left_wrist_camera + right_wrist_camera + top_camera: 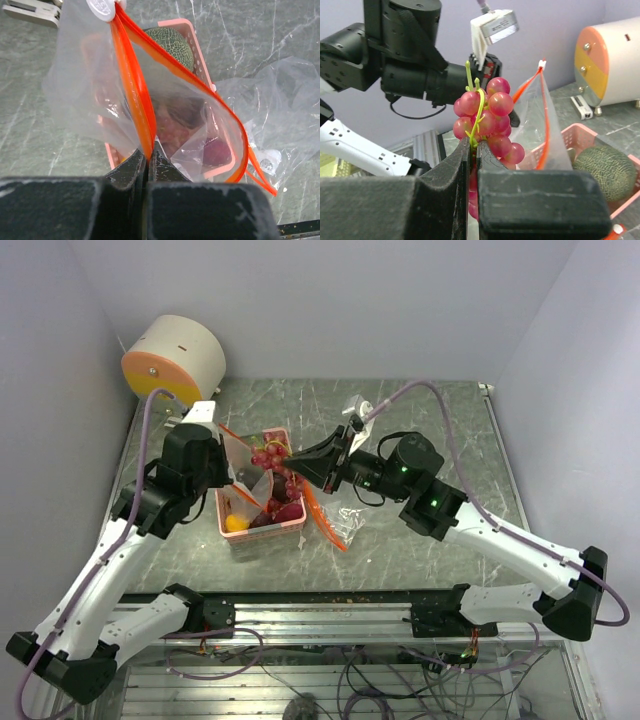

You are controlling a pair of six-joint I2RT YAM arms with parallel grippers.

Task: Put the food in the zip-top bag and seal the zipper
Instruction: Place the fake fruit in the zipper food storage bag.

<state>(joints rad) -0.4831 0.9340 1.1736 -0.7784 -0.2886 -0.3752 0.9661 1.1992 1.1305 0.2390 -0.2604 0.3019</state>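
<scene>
My left gripper (pixel 236 480) (pixel 149 157) is shut on the orange-red zipper (pixel 132 75) of the clear zip-top bag (pixel 243 455) and holds its mouth up, open, over the pink basket (pixel 262 533). My right gripper (pixel 293 462) (pixel 474 145) is shut on the green stem of a red grape bunch (pixel 487 117) (pixel 270 455), held beside the raised bag mouth. A green netted fruit (pixel 172 45) (pixel 602 172), an orange fruit (pixel 236 523) and dark purple pieces (pixel 285 512) lie in the basket. The zipper strip (pixel 325 515) of a second bag lies on the table to the right.
A white and orange cylinder (pixel 175 358) stands at the back left corner. A small white camera is mounted on my right gripper. Crinkled clear plastic (pixel 280 100) spreads on the marbled table right of the basket. Walls close in on three sides.
</scene>
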